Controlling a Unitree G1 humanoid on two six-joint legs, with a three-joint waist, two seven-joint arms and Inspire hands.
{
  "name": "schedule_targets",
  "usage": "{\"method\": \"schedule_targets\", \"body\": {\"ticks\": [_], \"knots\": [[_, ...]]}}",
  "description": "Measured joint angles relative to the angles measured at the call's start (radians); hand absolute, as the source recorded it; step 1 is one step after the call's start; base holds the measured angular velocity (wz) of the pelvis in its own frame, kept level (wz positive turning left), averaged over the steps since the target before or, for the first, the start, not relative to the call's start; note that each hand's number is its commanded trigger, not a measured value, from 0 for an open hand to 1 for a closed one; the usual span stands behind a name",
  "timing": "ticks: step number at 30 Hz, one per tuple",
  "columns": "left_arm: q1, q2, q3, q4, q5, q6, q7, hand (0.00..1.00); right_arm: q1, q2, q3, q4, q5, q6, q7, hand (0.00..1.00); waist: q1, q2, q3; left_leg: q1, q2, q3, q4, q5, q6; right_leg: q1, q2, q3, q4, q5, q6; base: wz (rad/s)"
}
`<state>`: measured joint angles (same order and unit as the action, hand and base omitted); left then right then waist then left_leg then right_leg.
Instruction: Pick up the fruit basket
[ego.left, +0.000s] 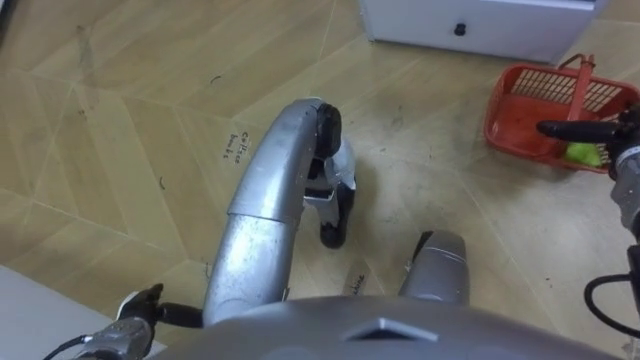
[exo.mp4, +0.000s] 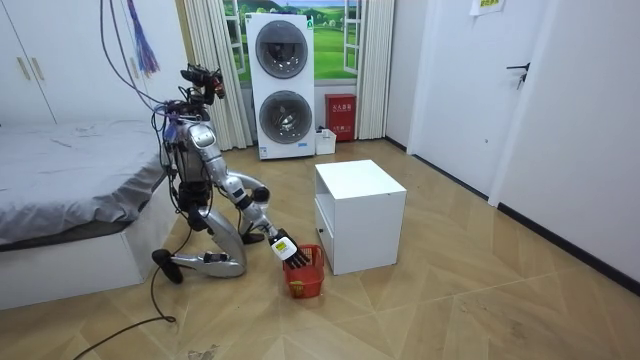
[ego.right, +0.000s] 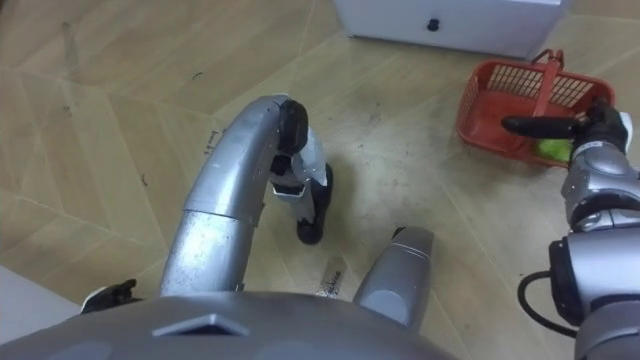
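One red fruit basket (ego.left: 503, 118) on the floor at 2 o'clock, near white cabinet (ego.left: 520, 30), green fruit (ego.left: 583, 153) inside. Right hand (ego.left: 615, 135) over basket, fingers (ego.left: 565, 128) straight, gripping nothing. Left hand (ego.left: 135, 308) at 7 o'clock, open and empty.

- Kneels low, torso leaning slightly forward.
- Right arm stretched forward and down toward the far right.
- Right hand (ego.right: 585, 123) held out flat, fingers (ego.right: 535, 125) straight and pointing left.
- Left hand (ego.left: 135, 303) hangs low at near left, beside the hip.
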<state>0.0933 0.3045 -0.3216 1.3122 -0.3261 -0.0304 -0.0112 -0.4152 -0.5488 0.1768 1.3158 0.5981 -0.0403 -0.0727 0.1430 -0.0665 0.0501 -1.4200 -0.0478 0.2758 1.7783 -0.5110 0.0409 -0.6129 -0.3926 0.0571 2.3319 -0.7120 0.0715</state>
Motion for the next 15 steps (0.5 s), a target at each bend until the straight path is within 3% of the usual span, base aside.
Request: {"method": "schedule_targets", "body": {"ticks": [15], "knots": [[0.000, 0.000, -0.046, -0.004, -0.036, 0.003, -0.006, 0.00, 0.000, -0.005, 0.040, 0.032, 0.064, 0.010, 0.068, 0.00, -0.001, -0.003, 0.0020, -0.001, -0.001, -0.002, -0.001, 0.002, -0.003, -0.006, 0.001, -0.002, 0.001, 0.000, 0.000, 0.00]]}}
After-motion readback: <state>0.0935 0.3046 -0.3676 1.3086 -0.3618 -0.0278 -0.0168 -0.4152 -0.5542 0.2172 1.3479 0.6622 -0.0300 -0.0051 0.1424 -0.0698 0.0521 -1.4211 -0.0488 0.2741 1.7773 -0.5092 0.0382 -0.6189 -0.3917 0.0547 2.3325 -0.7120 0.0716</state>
